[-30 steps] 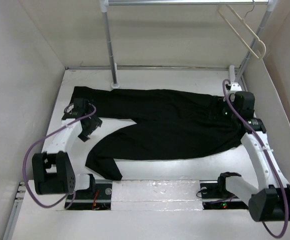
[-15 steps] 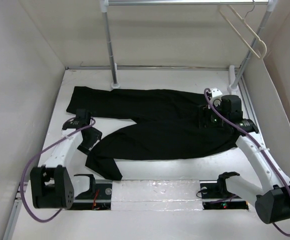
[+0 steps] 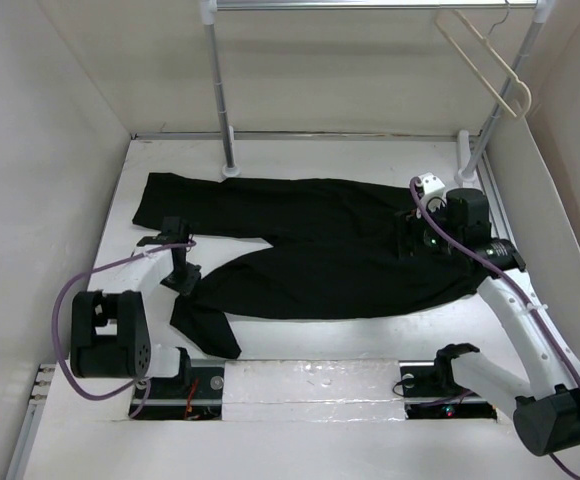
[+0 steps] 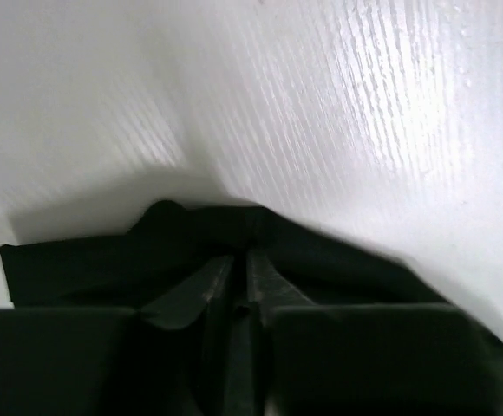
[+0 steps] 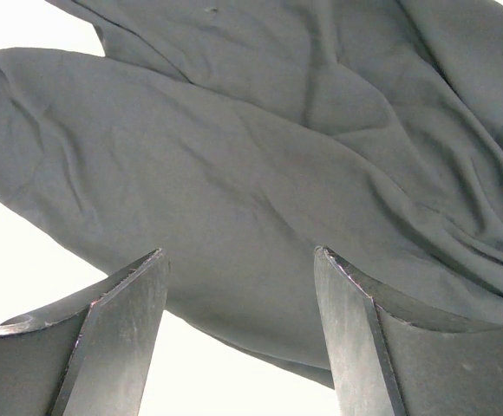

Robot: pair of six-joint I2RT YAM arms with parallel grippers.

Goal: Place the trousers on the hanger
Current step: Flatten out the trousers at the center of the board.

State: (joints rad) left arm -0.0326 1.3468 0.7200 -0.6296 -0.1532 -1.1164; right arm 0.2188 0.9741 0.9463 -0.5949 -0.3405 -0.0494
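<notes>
Black trousers [image 3: 330, 250]: spread flat on the white table [image 3: 370, 160], legs toward my left.
My left gripper [image 4: 238, 264]: pinched together on the near leg's cloth.
My right gripper [image 5: 238, 256]: fingers apart, above the waist end.
Hanger [image 3: 485, 60]: hooked on the rack rail [image 3: 370, 5].

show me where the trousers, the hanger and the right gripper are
trousers [image 3: 330, 250]: top external view, middle of the black cloth
hanger [image 3: 521, 104]: top external view, its lower rounded end
right gripper [image 5: 238, 260]: right wrist view, midway between its open fingertips
</notes>
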